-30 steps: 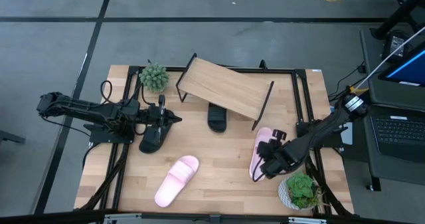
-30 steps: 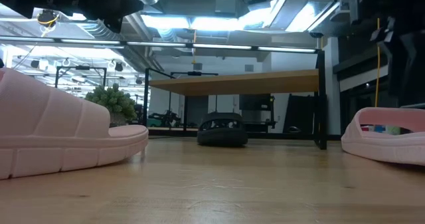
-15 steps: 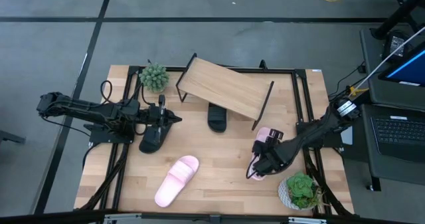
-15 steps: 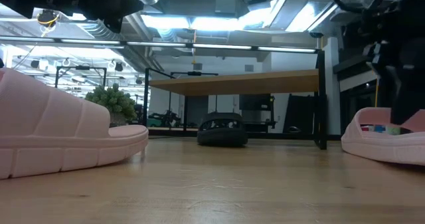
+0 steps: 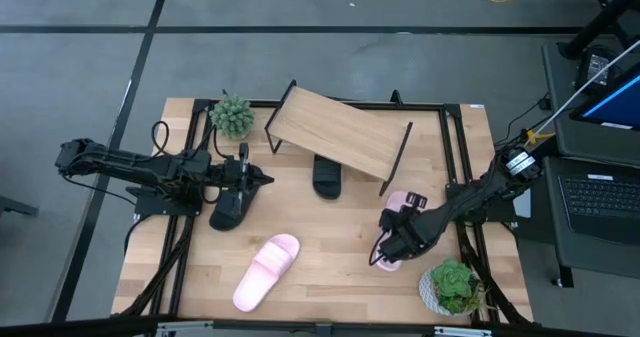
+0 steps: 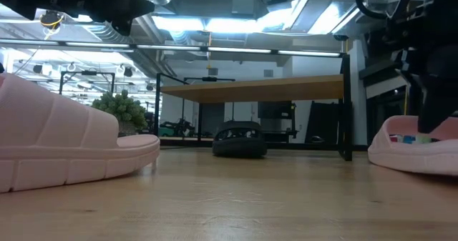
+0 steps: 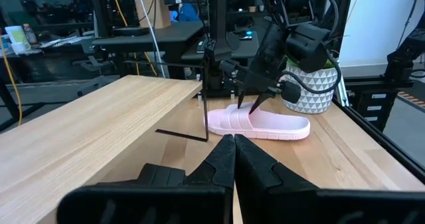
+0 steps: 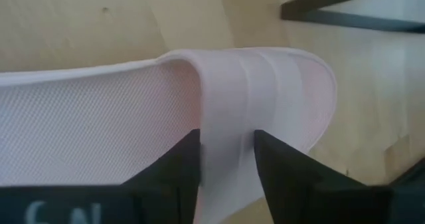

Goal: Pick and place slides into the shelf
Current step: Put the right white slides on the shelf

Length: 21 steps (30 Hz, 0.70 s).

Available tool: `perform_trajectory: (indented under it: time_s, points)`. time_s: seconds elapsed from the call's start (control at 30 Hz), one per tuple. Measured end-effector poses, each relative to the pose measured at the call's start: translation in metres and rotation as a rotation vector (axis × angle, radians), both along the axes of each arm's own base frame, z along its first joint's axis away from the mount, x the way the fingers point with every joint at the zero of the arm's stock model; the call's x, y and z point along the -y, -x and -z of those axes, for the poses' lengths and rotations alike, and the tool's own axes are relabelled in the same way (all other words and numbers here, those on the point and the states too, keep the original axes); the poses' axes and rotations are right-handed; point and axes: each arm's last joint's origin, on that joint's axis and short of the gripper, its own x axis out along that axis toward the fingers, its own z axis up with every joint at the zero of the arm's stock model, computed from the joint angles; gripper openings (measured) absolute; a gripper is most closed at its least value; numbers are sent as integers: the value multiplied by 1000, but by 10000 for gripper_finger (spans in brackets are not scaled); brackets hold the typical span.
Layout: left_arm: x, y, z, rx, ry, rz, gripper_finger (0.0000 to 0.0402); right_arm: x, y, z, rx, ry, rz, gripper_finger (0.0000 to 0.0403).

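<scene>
The right gripper (image 5: 392,247) has shifted slightly further over the right-hand pink slide (image 5: 397,209) since half a second ago; nothing else has moved. In the right wrist view its fingers (image 8: 174,167) straddle this slide's wide ribbed strap (image 8: 259,94), spread to either side and not visibly clamped.

A second pale pink slide (image 5: 266,271) lies at the table's near edge. The left gripper (image 5: 258,179), fingers together, rests over a black slide (image 5: 229,208). Another black slide (image 5: 327,174) sits under the slanted wooden shelf (image 5: 335,130), whose board carries no slides.
</scene>
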Motion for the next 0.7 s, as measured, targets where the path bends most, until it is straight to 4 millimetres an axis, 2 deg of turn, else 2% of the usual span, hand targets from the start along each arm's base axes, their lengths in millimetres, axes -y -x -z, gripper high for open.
perform_trajectory:
  time_s: [0.13, 0.3, 0.5, 0.7]
  points:
    - [0, 0, 0, 0, 0, 0, 0, 2, -1, 0, -9, -2, 6, 92]
    - [0, 0, 0, 0, 0, 0, 0, 4, -1, 0, -32, -44, 23, 19]
    - [0, 0, 0, 0, 0, 0, 0, 1, -4, -4, -34, -89, 31, 15]
    - [0, 0, 0, 0, 0, 0, 0, -9, -19, -29, 35, -155, 23, 14]
